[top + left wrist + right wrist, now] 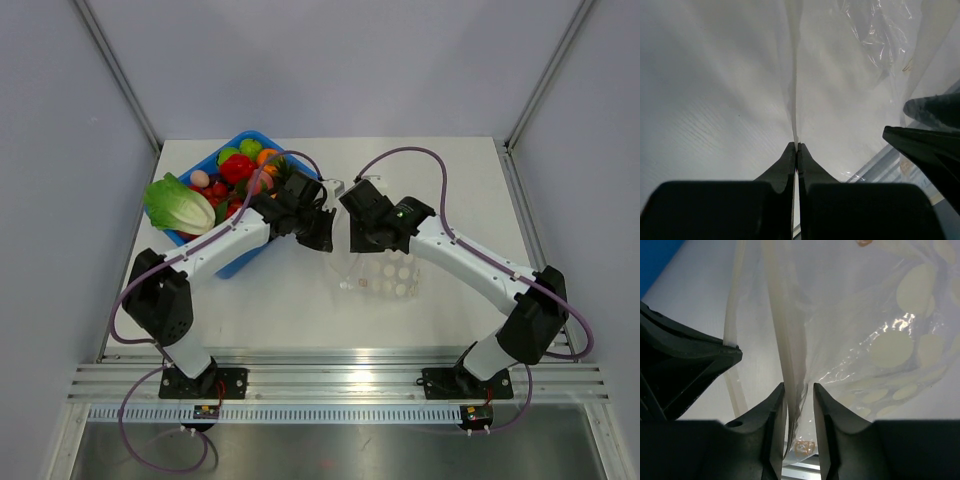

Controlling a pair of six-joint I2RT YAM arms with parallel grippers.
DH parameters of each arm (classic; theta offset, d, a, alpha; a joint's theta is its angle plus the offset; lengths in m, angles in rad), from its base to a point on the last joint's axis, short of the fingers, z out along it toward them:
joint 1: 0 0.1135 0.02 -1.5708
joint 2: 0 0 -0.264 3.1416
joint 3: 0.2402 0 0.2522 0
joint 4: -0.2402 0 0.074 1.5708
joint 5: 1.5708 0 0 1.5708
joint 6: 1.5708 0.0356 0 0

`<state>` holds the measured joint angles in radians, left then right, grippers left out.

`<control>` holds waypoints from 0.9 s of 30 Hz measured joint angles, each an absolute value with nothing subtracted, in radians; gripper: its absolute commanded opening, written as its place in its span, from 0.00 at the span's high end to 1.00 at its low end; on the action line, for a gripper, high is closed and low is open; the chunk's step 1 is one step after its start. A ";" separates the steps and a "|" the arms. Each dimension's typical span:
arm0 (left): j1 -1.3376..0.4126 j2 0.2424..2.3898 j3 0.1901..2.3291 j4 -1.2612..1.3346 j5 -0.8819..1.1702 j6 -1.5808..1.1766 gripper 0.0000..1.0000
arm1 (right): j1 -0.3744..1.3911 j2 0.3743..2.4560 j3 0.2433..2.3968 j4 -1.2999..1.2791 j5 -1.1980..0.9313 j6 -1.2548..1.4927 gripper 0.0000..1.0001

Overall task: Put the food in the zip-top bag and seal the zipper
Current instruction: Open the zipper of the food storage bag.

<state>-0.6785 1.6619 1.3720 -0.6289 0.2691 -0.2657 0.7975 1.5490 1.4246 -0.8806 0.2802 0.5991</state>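
Observation:
The zip-top bag (390, 275), clear with white dots, hangs between my two grippers over the table's middle. My left gripper (326, 238) is shut on the zipper (795, 90), a thin pale strip running up from its fingertips (797, 145). My right gripper (353, 244) stands just right of it. Its jaws (799, 386) are a little apart around the other zipper strip (782, 340) and bunched bag film (890, 345). The food (240, 170), red, orange and green toy pieces, lies in the blue bin. A green lettuce (180, 205) lies on the bin's left rim.
The blue bin (236, 264) stands at the back left, under the left forearm. Each gripper shows in the other's wrist view: the right one (930, 135), the left one (685, 360). An aluminium rail (330, 380) runs along the near edge.

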 measured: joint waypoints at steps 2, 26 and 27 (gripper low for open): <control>-0.678 1.653 1.356 -0.631 0.270 -0.265 1.00 | 0.797 1.550 1.425 -0.874 0.297 0.604 0.74; -0.672 1.650 1.346 -0.626 0.282 -0.261 0.78 | 0.797 1.541 1.398 -0.835 0.332 0.640 1.00; -0.670 1.650 1.347 -0.629 0.286 -0.257 0.65 | 0.797 1.540 1.394 -0.832 0.332 0.640 1.00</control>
<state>-0.6697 1.6505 1.3472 -0.6289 0.2859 -0.2569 0.7975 1.5402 1.3945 -0.8318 0.3321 0.6395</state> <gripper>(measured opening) 0.149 0.012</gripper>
